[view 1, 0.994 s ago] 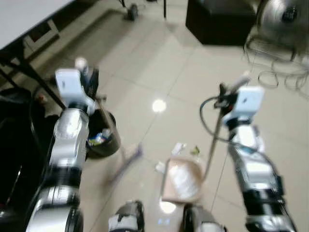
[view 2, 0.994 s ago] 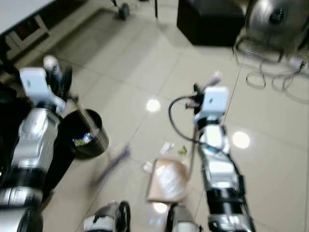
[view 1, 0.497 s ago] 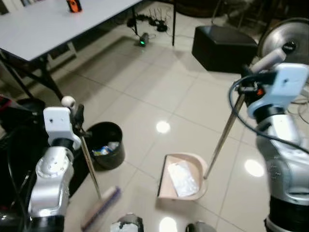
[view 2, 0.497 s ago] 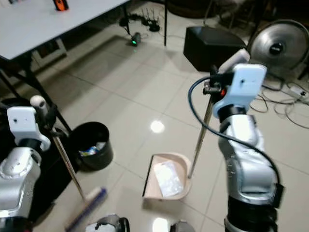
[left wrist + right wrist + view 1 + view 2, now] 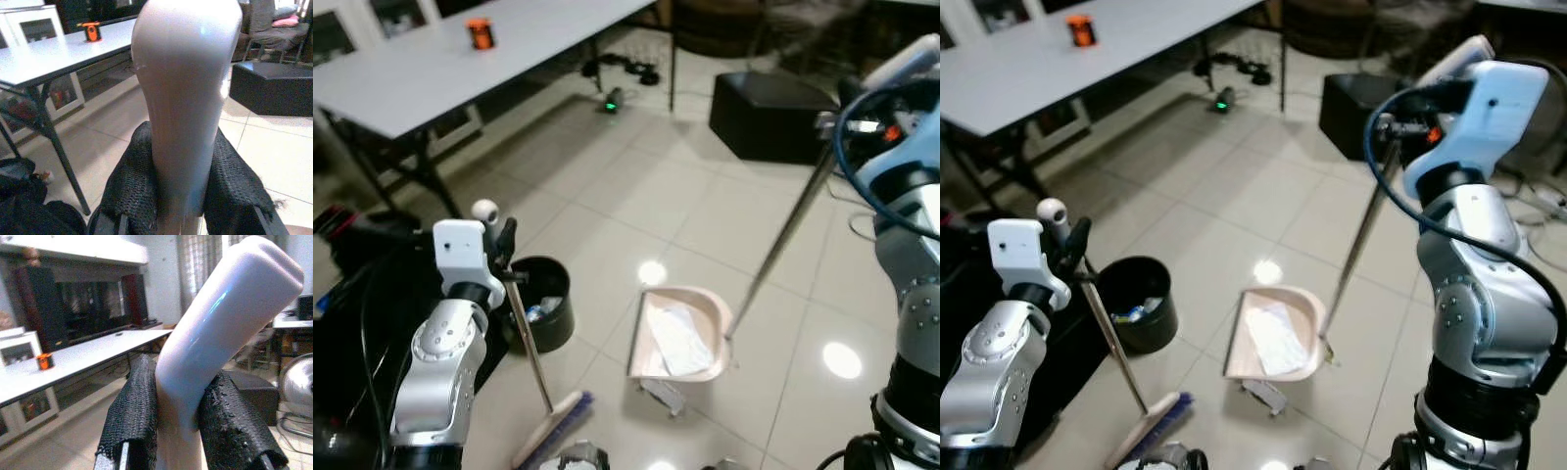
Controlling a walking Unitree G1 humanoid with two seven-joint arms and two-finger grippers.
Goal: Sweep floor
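Head stereo pair looks down at floor [image 5: 607,196]; wrist cameras close along handles.

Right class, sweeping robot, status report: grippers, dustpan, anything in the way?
Left gripper shut on broom. Right gripper shut on dustpan handle. Dustpan holds paper. Scrap on floor; bin beside broom.

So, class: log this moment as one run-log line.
left gripper: shut on broom | right gripper: shut on dustpan | dustpan: holds litter, lifted
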